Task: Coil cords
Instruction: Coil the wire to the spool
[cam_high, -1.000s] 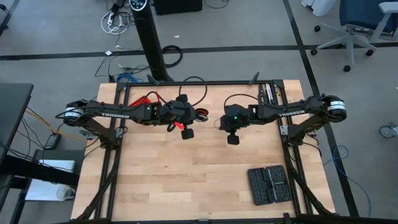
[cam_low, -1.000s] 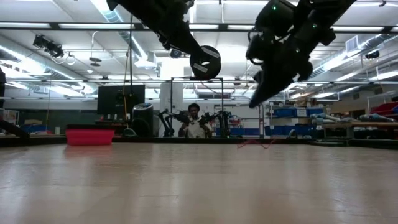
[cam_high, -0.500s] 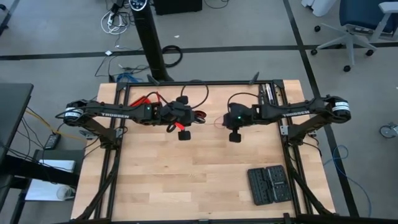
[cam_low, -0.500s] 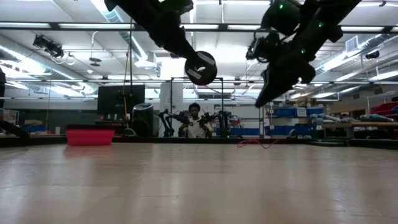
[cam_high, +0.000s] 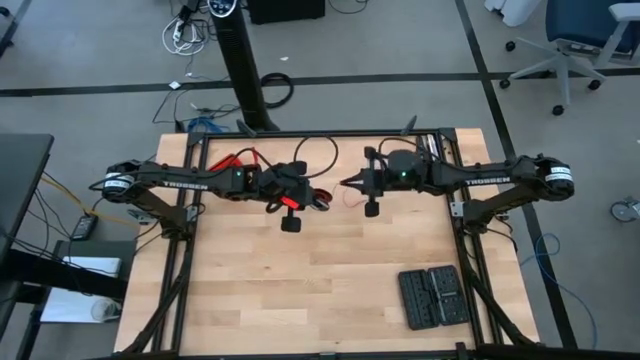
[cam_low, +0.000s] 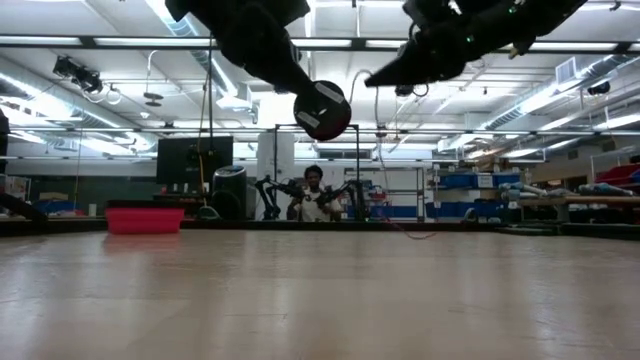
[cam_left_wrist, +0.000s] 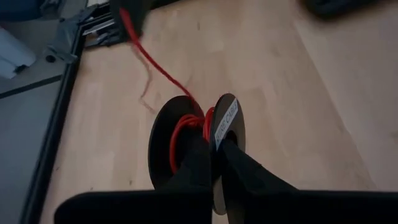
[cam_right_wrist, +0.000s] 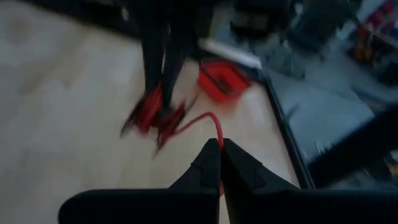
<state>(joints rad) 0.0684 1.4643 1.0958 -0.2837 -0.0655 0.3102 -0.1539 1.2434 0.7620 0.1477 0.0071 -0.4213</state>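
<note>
Holding the black spool (cam_left_wrist: 194, 144) up off the desk (cam_high: 300, 290) with my left end effector (cam_left_wrist: 214, 163), clamped on the spool, red wire (cam_left_wrist: 163, 70) partly wound on its core. From the spool the wire's free run stretches sideways toward my right end effector (cam_right_wrist: 220, 163), pinched together on the strand just beside the spool, so right is the nearer arm. Next wrap depends on carrying that strand around the spool's axis, I reckon.

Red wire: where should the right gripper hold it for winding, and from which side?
Grip the wire on its free span off the spool, clear of the flanges, right gripper coming from the right, jaws across it. That span hangs in the air; the rest is wound on the hub, held by the left gripper.
</note>
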